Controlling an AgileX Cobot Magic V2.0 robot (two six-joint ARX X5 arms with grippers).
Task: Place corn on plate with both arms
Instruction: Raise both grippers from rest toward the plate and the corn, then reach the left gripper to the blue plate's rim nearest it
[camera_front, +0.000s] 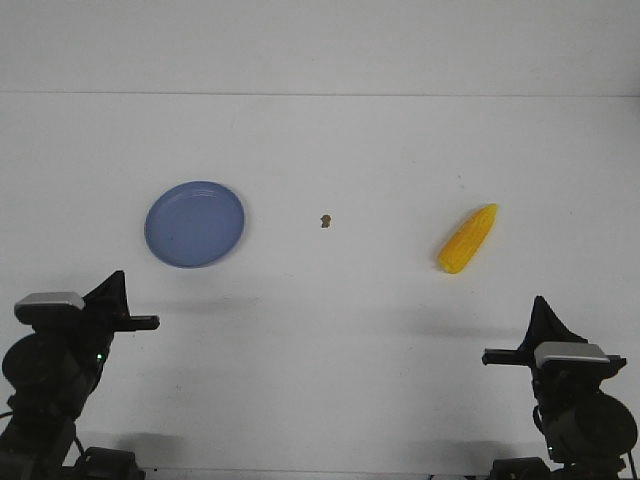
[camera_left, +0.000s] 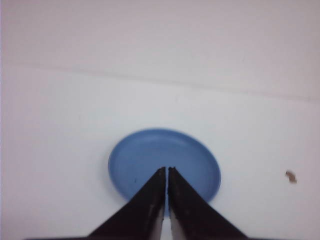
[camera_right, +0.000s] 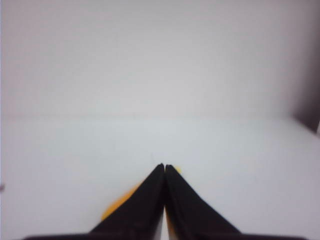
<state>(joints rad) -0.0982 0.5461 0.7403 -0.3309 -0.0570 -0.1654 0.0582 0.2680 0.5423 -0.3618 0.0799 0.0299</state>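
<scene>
Front view alone frames the whole white table (camera_front: 330, 380): plate (camera_front: 196, 224) at left, a small brown speck (camera_front: 326, 221) mid-table, corn (camera_front: 468, 238) at right. My left gripper (camera_left: 166, 170), fingers pressed together, points at the plate, apart from it. My right gripper (camera_right: 164, 166), likewise closed, is apart from the corn. Both my arms sit low at the near edge.
</scene>
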